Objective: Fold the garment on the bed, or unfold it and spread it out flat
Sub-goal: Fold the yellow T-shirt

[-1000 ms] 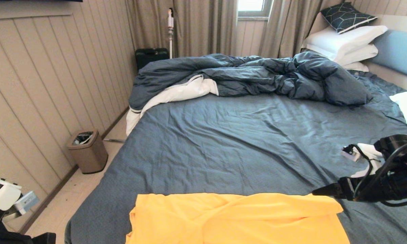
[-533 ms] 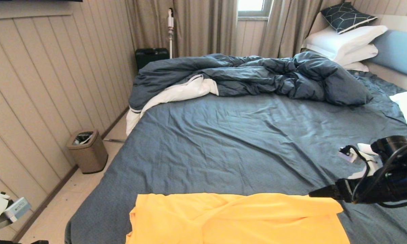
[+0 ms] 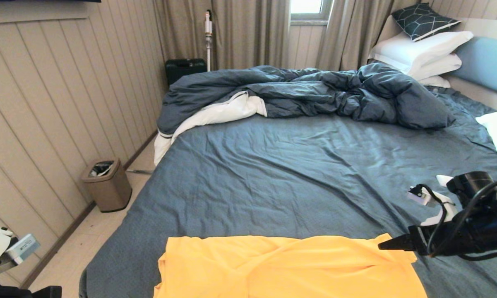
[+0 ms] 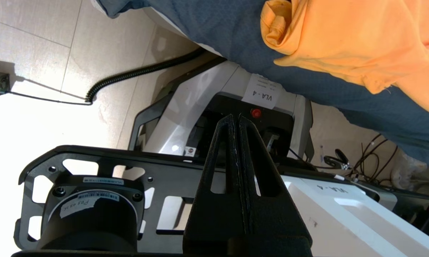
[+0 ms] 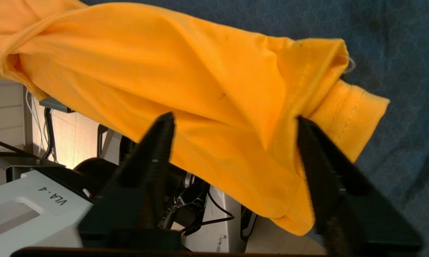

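Now the right claw point(image 3: 382, 245) is reaching, spread wide, at the garment's point(image 3: 281, 265) corner on the bed point(image 3: 298, 174).

Seen from the head view, the yellow garment is lying rumpled at 6 o'clock on the slate-blue sheet, hanging over the near edge; the right claw is sitting at its 3 o'clock corner, with its two fingers point(image 5: 153, 142) straddling a bunched fold near the hemmed edge in the right wrist view, not yet pinching it. The left claw point(image 4: 238, 121) is hanging clenched on nothing, off the bed by the robot's base, at 8 o'clock low in the head view. A dark-blue duvet point(image 3: 306, 93) is lying heaped at 12 o'clock, with white pillows point(image 3: 422, 49) stacked at 2 o'clock. A tan waste bin point(image 3: 106, 184) is standing on the floor at 9 o'clock, holding some crumpled rubbish I cannot make out.
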